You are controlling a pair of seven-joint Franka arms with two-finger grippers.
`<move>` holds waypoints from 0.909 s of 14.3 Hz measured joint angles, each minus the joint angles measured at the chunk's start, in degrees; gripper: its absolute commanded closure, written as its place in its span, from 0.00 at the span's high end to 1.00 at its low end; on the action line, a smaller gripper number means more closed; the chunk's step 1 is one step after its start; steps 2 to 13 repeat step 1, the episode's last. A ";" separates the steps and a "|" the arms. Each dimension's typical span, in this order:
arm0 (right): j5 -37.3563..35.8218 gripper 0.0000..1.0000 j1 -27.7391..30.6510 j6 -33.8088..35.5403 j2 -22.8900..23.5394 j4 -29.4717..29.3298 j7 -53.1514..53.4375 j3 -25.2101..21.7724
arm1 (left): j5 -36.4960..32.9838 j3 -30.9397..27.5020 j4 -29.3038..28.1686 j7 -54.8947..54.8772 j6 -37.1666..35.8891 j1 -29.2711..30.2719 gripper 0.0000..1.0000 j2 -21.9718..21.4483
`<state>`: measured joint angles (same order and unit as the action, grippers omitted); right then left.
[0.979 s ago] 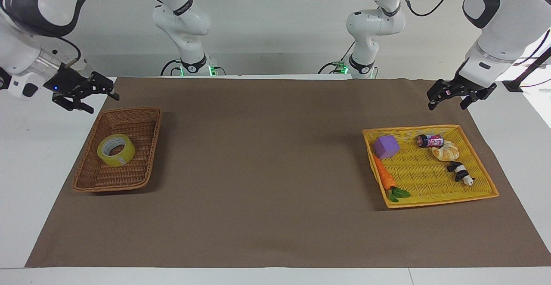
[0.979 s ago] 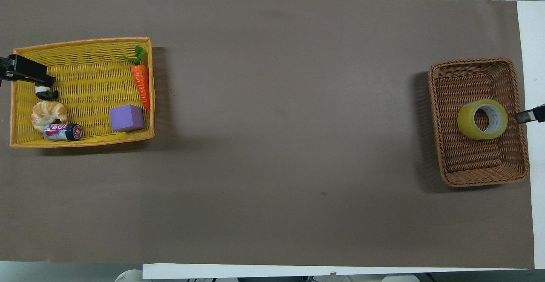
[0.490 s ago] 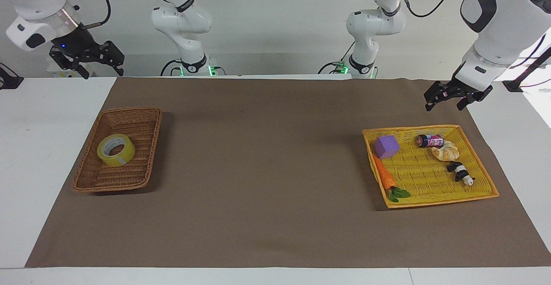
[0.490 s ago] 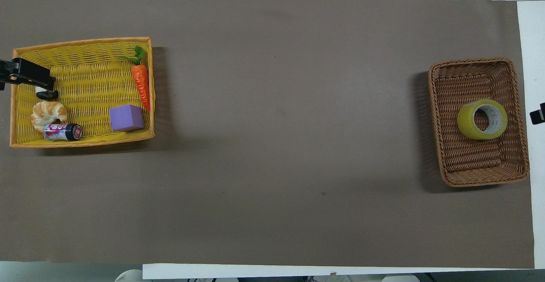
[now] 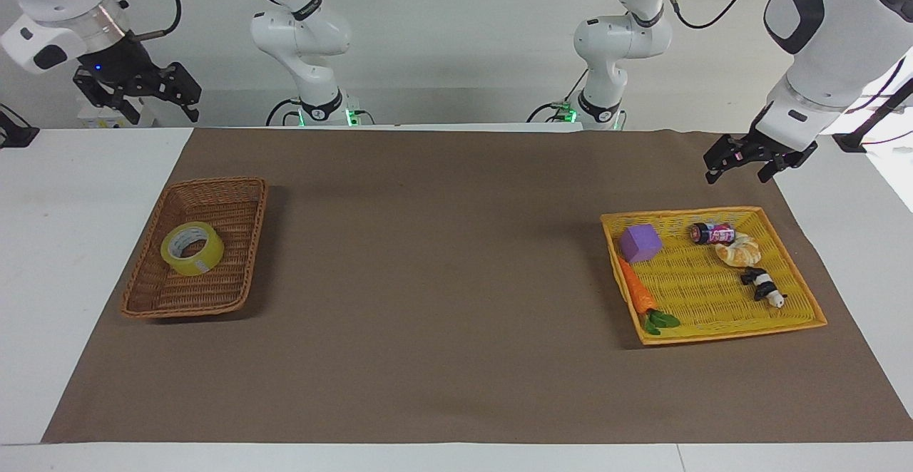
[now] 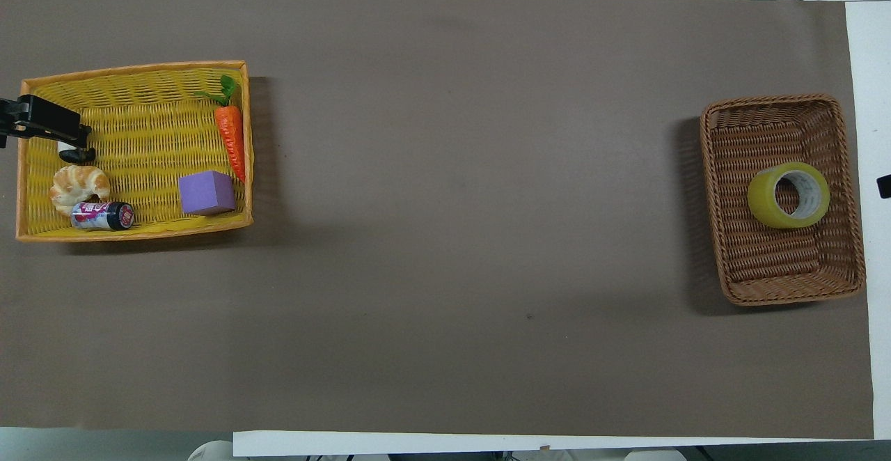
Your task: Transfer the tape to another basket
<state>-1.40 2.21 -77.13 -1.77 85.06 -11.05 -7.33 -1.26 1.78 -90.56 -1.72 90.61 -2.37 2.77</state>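
The tape (image 5: pixel 192 248), a yellow translucent roll with a pale core, lies flat in the brown wicker basket (image 5: pixel 235 189) at the right arm's end of the table; it also shows in the overhead view (image 6: pixel 788 196) in that basket (image 6: pixel 773 104). My right gripper (image 5: pixel 158 105) is open and empty, raised high over the table's edge near that basket; only its tip (image 6: pixel 885 186) shows from above. My left gripper (image 5: pixel 740 170) is open and empty, in the air over the mat by the yellow tray basket (image 5: pixel 802 294); from above the left gripper (image 6: pixel 66 127) overlaps that tray's (image 6: pixel 132 69) end.
The yellow tray holds a purple block (image 5: pixel 640 242), a carrot (image 5: pixel 637 290), a small bottle (image 5: pixel 712 232), a croissant (image 5: pixel 739 250) and a panda toy (image 5: pixel 763 286). A brown mat (image 5: pixel 442 258) covers the table between the baskets.
My right gripper has risen from well above the table beside the brown basket to high over the table's edge nearer the robots. The left gripper has barely moved. The tape has not moved.
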 measured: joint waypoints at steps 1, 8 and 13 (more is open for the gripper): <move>0.00 1.00 -0.23 0.00 0.00 -0.01 0.12 -0.35 | 0.00 0.00 0.00 0.00 -0.01 0.00 1.00 0.00; 0.00 1.00 -0.23 0.00 0.00 -0.01 0.12 -0.35 | 0.00 0.00 0.00 0.00 -0.01 0.00 1.00 0.00; 0.00 1.00 -0.23 0.00 0.00 -0.01 0.12 -0.35 | 0.00 0.00 0.00 0.00 -0.01 0.00 1.00 0.00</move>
